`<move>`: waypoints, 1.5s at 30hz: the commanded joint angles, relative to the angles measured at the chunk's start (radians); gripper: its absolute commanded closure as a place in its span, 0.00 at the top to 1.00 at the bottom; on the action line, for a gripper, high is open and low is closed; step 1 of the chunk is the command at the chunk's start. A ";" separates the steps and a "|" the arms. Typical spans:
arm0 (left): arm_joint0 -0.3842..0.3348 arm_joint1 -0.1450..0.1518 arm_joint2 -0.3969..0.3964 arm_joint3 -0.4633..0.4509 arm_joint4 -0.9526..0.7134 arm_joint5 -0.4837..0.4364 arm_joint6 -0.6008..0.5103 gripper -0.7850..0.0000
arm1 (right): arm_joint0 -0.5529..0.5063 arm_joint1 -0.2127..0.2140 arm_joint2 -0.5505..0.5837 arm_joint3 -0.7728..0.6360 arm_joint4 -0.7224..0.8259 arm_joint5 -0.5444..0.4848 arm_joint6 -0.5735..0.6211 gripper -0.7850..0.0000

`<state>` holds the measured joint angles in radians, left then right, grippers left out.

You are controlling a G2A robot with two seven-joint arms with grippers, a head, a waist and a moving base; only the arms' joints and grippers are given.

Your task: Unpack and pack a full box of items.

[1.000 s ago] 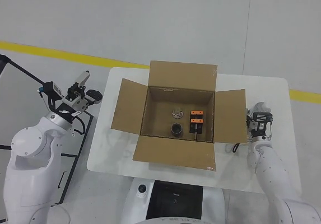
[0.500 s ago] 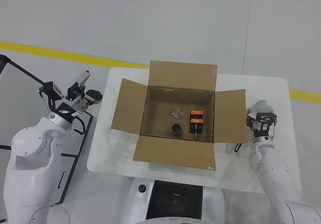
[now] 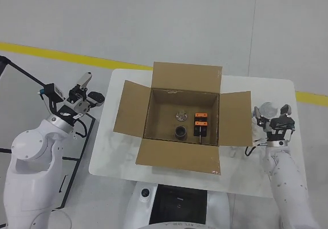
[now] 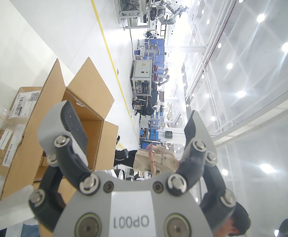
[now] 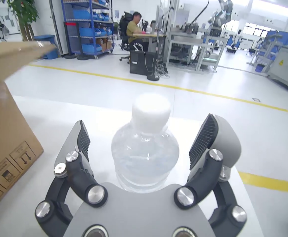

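While btw spread jaws of right tool (image 5: 146,124), bottle (image 5: 145,154) upright, cap (image 5: 150,107) up.

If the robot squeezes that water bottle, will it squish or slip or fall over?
The bottle stands upright, so a sideways push could tip it; being round, it might then roll. Its clear plastic looks smooth, so it may slip or dent, though the right gripper's ribbed pads should help.

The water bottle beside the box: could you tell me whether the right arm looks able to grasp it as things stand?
Probably yes. The right gripper is open, its pads flank the upright water bottle on the table, and nothing else lies between them; the box stands off to one side.
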<state>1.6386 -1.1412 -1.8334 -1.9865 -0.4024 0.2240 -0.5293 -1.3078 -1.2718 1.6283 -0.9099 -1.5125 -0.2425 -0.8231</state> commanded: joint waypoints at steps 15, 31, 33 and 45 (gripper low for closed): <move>0.000 0.000 0.000 0.000 0.000 0.000 0.000 1.00 | -0.408 0.018 0.145 -0.892 0.142 -0.079 0.187 1.00; 0.000 0.000 0.000 0.000 0.000 0.000 0.000 1.00 | -0.498 0.016 0.154 -1.163 0.184 -0.079 0.254 1.00; 0.000 0.000 0.000 0.000 0.000 0.000 0.000 1.00 | -0.497 0.016 0.158 -1.158 0.179 -0.068 0.257 1.00; 0.000 0.000 0.000 0.000 0.000 0.000 0.000 1.00 | -0.495 0.016 0.162 -1.156 0.197 -0.077 0.277 1.00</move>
<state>1.6386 -1.1412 -1.8334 -1.9865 -0.4024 0.2240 -0.5293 -1.8045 -1.2558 1.7869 -2.0673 -1.3306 -0.3132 -0.5632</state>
